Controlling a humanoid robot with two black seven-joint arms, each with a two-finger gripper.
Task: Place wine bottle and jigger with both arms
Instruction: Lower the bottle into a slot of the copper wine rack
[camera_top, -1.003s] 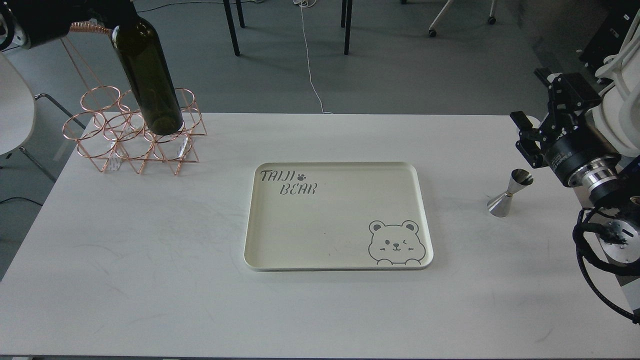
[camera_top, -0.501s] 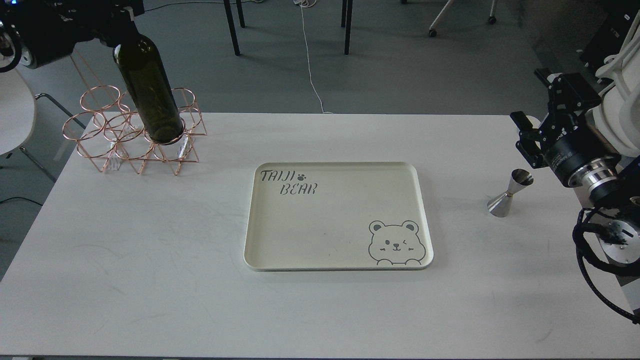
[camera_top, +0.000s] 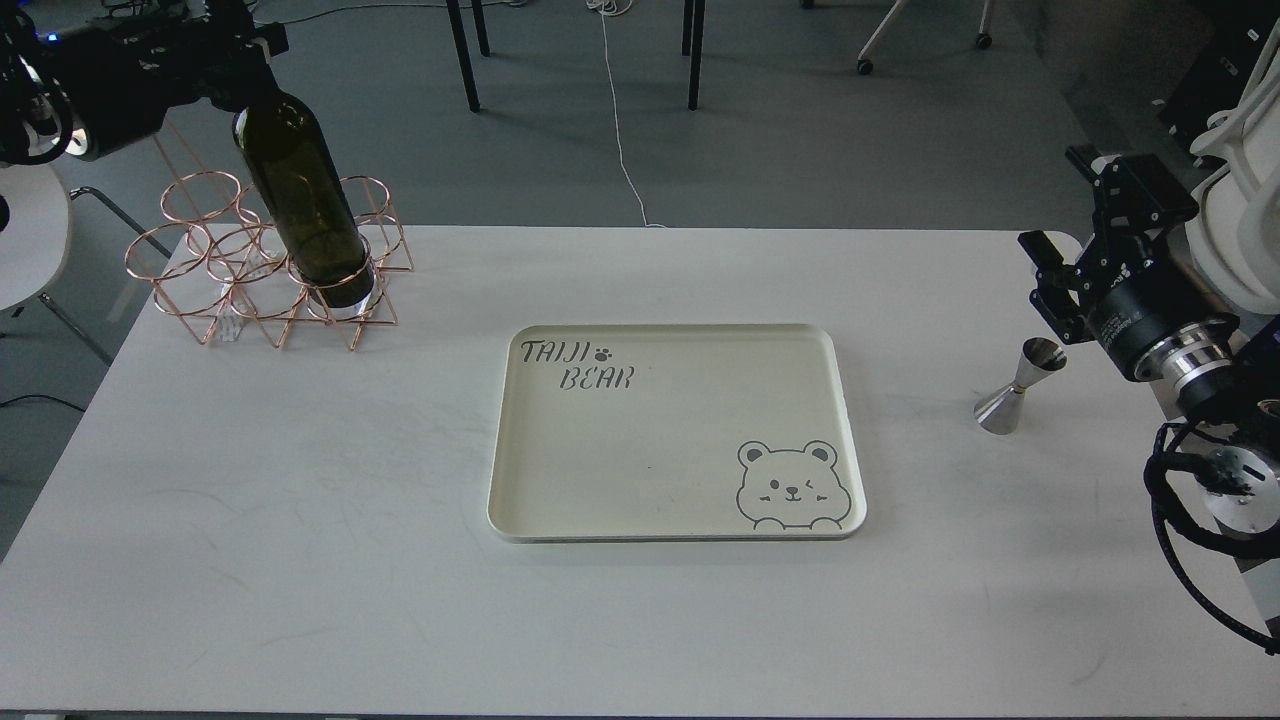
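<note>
The dark green wine bottle (camera_top: 305, 205) is held upright, its base inside a front ring of the copper wire rack (camera_top: 200, 285) at the table's back left. My left gripper (camera_top: 238, 78) is shut on the bottle's neck, which it hides. The steel jigger (camera_top: 1015, 388) stands upright on the table at the right, outside the tray. My right gripper (camera_top: 1065, 215) is open and empty, a little above and behind the jigger, apart from it.
A cream tray (camera_top: 520, 500) printed with "TAIJI BEAR" and a bear lies flat in the table's middle. The rack has several other rings. Chair legs and a cable are on the floor behind the table. A white chair stands at the left edge.
My left gripper has lowered the bottle, so its base has gone down into the rack's ring. My right gripper has shifted slightly; the jigger has not moved.
</note>
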